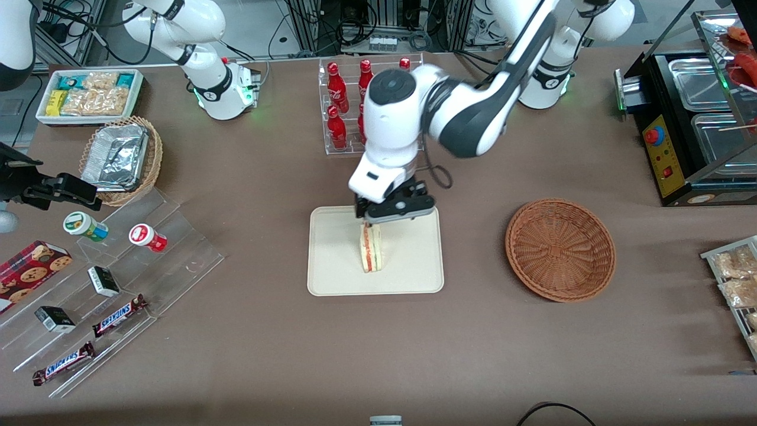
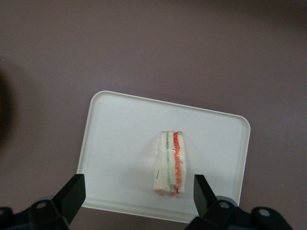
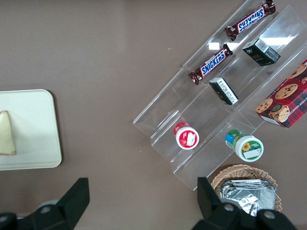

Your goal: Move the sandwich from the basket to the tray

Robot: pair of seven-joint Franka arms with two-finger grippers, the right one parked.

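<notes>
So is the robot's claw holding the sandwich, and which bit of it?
No, nothing is held. The gripper hangs open above the sandwich, which stands on the tray, fingers apart from it.

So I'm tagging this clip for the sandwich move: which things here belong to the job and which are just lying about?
Job:
sandwich, standing on the tray
basket, holding nothing
gripper, open, above the sandwich

Lying about:
cola bottles
Snickers bars
cookie box
foil trays
snack bin
</notes>
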